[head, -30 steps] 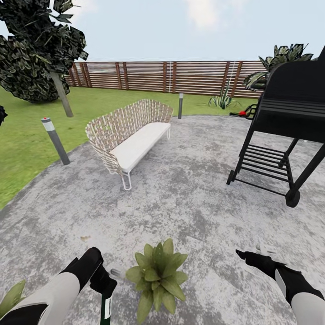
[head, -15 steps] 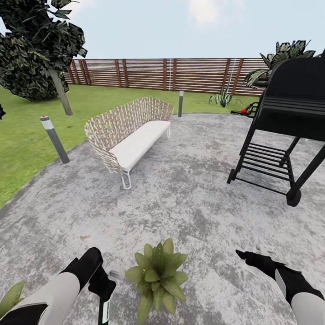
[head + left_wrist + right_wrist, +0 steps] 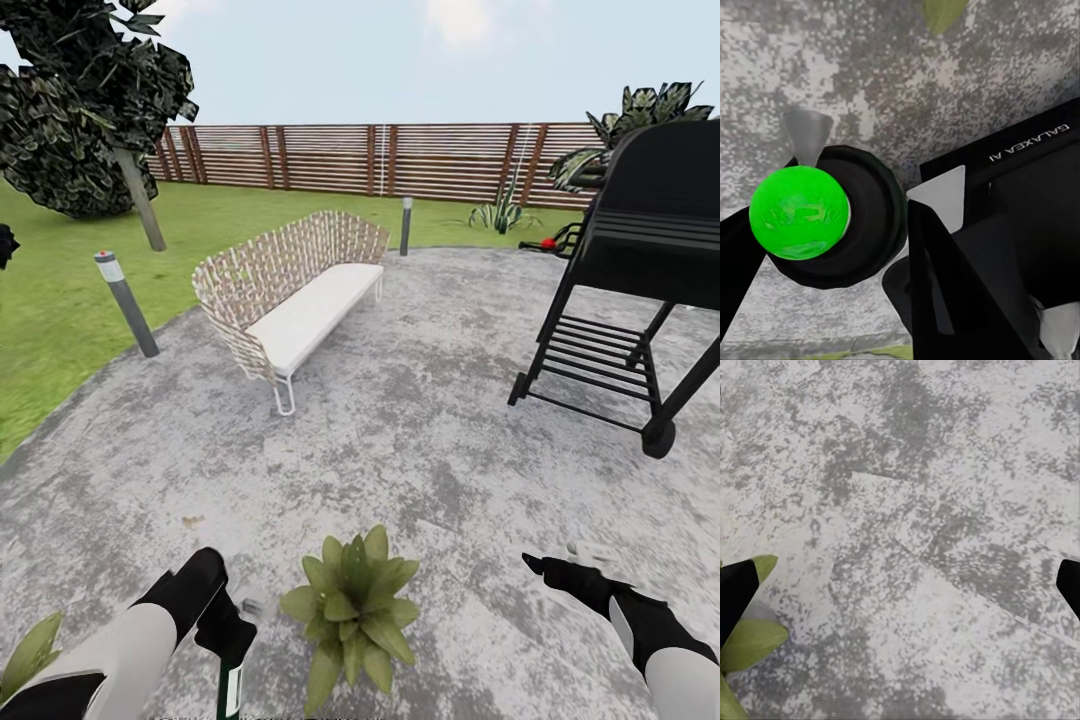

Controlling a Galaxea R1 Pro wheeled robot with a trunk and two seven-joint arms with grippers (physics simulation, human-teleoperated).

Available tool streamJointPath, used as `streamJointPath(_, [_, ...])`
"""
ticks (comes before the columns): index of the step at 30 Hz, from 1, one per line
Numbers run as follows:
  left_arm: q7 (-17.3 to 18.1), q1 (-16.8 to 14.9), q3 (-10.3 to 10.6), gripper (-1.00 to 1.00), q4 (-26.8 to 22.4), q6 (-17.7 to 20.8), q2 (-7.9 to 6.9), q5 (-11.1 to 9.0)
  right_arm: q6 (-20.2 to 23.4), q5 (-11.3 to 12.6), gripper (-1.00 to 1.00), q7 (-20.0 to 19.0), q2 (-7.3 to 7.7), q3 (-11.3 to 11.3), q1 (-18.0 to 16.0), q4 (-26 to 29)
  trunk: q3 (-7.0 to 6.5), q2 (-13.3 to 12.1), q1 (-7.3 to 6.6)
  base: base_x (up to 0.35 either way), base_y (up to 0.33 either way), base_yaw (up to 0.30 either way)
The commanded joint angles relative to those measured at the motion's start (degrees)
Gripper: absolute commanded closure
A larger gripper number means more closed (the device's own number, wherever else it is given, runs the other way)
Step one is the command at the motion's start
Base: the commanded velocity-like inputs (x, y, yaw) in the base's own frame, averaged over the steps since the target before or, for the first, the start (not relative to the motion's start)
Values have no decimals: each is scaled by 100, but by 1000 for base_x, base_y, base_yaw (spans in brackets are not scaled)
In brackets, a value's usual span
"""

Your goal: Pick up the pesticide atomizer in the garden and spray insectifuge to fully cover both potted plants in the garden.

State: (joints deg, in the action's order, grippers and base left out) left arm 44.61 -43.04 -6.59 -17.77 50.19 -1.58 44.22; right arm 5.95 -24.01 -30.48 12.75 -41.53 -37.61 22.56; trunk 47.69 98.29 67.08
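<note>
On a grey stone patio [image 3: 420,440], the robot's left gripper [image 3: 228,628] is clamped on the pesticide atomizer [image 3: 232,685], at the lower left of the head view. The sprayer's long axis runs nearly upright: its green-and-white body hangs below the gripper toward the picture's bottom edge, while a pale nozzle tip [image 3: 253,604] pokes out sideways from the gripper toward the potted plant [image 3: 352,608] just beside it. In the left wrist view the bottle is seen end-on, a bright green round end [image 3: 799,213] ringed by dark plastic and held against a black finger [image 3: 945,292], with the paving beyond it.

The left arm reaches forward and inward from the lower left corner, white forearm low and black wrist raised. The right arm comes in from the lower right corner, its gripper [image 3: 560,570] pointing inward over bare paving, well apart from the plant. Its jaws stand spread and hold nothing; in the right wrist view, black fingertips [image 3: 735,589] show at opposite edges with paving between them and green leaves [image 3: 750,641] at one side.

A second leafy plant [image 3: 30,650] shows only as a few leaves at the lower left edge. Farther off stand a woven bench [image 3: 290,290] with a white cushion, a black grill [image 3: 640,260] on a wheeled stand, two short light posts [image 3: 125,305], a dark tree [image 3: 90,110] on the lawn and a slatted wooden fence [image 3: 380,158].
</note>
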Motion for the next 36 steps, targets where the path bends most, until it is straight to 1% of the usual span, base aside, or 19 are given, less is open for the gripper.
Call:
streamJointPath(1, [48,-2,-45,100,-8,25,4,61,37,-25,-100,-46,-5,-48,-5,11,13,3,-1,0,0,99])
streamJointPath(6, [48,-2,-44,100,-8,25,9,61,53,-25,-100,-44,-5,-48,-6,11,40,3,-1,0,0,71])
streamJointPath(23, [30,33,-43,100,-8,8,18,79,55,-30,-100,-46,-4,-48,-4,11,47,3,-1,0,0,2])
streamJointPath(32, [30,33,-36,100,-15,8,9,80,55,-29,-100,-46,-4,-48,-4,11,111,3,-1,0,0,0])
streamJointPath(36, [30,33,-36,100,-16,8,12,86,55,-33,-100,-46,-4,-48,-6,11,119,3,-1,121,0,0])
